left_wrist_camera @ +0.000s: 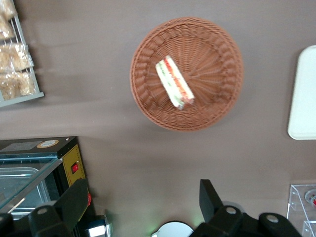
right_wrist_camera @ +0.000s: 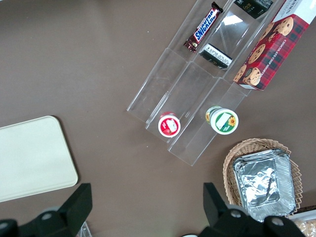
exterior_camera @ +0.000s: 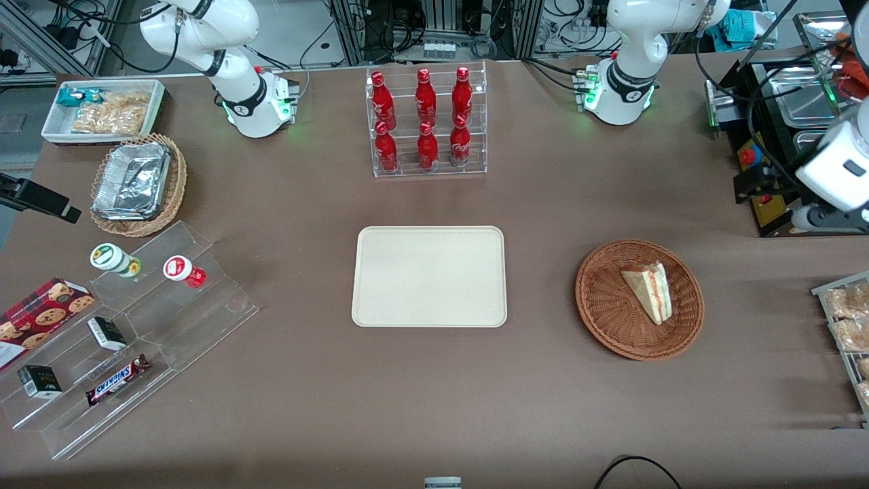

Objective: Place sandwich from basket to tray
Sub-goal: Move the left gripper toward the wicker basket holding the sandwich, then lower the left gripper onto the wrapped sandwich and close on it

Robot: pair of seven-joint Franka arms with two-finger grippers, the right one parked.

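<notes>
— When we look down from the working arm's wrist, what do we see of the gripper (left_wrist_camera: 143, 207)?

— We see its two dark fingers (left_wrist_camera: 74, 202) spread wide apart, with nothing between them. Only their tips show; the rest is cut off at the picture's edge. The gripper hangs high over the brown table (left_wrist_camera: 148, 158), well apart from the basket (left_wrist_camera: 217, 94).

— Can we find the gripper from the front?

— Yes. We see its dark fingers beside a white piece of the arm at the working arm's end of the table, and it is cut off there.

— Where is the sandwich (exterior_camera: 650, 291)?

— It lies inside the round reddish-brown basket (exterior_camera: 604, 305), with its bread side up and a red stripe of filling showing along one edge. From the wrist, we see it a bit blurry (left_wrist_camera: 175, 82), with red and green stripes.

— And the tray (exterior_camera: 429, 276)?

— It sits flat in the middle of the table, near the basket but not touching it. We see nothing on it. From the wrist, only one edge (left_wrist_camera: 302, 94) shows.
</notes>
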